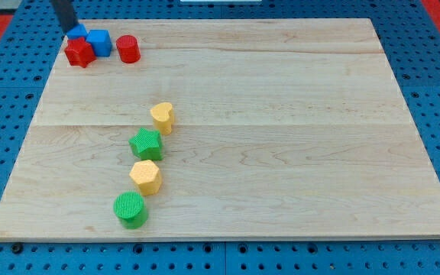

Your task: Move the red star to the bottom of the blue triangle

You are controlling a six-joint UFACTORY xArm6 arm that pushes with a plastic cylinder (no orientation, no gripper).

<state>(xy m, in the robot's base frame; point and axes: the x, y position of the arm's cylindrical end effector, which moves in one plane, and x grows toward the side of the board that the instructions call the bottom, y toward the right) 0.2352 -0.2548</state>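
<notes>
The red star (79, 52) lies at the view's top left corner of the wooden board (281, 114). The blue triangle (79, 30) sits just above it, touching or nearly touching, and is partly hidden by the star. My tip (69, 29) is at the blue triangle's left side, just above the red star. A blue cube (98, 42) sits against the red star's right side.
A red cylinder (128, 48) stands right of the blue cube. Down the board's left middle run a yellow heart (162, 117), a green star (145, 143), a yellow hexagon (145, 176) and a green cylinder (131, 208).
</notes>
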